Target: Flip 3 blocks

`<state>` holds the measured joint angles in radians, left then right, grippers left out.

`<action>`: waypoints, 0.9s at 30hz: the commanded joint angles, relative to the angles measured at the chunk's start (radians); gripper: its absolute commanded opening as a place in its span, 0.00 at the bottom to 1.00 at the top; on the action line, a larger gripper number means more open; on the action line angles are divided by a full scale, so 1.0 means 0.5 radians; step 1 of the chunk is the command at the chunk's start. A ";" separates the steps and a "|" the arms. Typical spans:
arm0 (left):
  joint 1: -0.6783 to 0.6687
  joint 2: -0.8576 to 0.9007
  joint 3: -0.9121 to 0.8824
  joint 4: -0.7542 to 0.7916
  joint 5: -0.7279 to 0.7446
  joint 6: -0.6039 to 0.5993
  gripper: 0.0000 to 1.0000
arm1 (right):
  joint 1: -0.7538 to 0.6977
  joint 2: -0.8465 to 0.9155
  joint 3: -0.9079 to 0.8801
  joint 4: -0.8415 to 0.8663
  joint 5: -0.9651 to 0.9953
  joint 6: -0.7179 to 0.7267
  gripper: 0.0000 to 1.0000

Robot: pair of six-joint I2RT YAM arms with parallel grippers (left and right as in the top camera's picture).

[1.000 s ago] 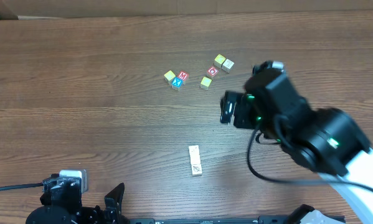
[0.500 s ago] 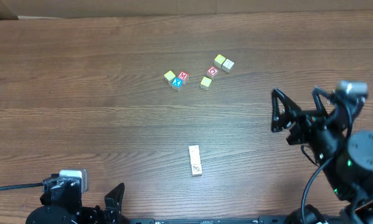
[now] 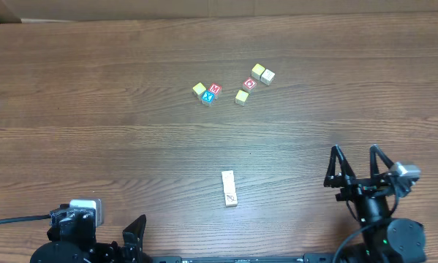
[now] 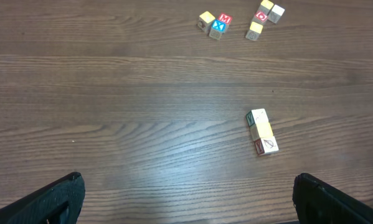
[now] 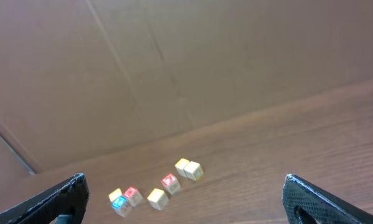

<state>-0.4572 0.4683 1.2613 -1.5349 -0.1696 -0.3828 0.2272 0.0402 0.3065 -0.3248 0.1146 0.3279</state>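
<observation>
**Both claws spread wide, three blocks in a row by themselves**

The blocks lie end to end, touching, in a short row on the wooden table. They sit nearer the robot than the scattered lettered cubes. The right gripper hovers off to the row's right, fingers wide apart and empty. The left gripper is likewise spread and empty, well apart from the row.

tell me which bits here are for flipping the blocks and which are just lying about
For the job:
- row of three blocks, mid-table

Lying about:
- M cube
- X cube
- O cube
- yellow cube beside M
- yellow cube beside O
- yellow-and-pale pair, farthest right
</observation>
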 commanded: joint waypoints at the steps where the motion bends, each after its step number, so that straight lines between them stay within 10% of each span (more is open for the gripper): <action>1: 0.010 -0.017 0.017 0.002 -0.027 0.025 1.00 | -0.032 -0.076 -0.135 0.079 -0.060 -0.029 1.00; 27: 0.010 -0.017 0.017 0.002 -0.027 0.025 1.00 | -0.639 -0.076 -0.598 0.484 -0.240 0.079 1.00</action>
<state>-0.4572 0.4683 1.2613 -1.5349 -0.1696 -0.3828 -0.0921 0.0147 0.0185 -0.0895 0.0139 0.3885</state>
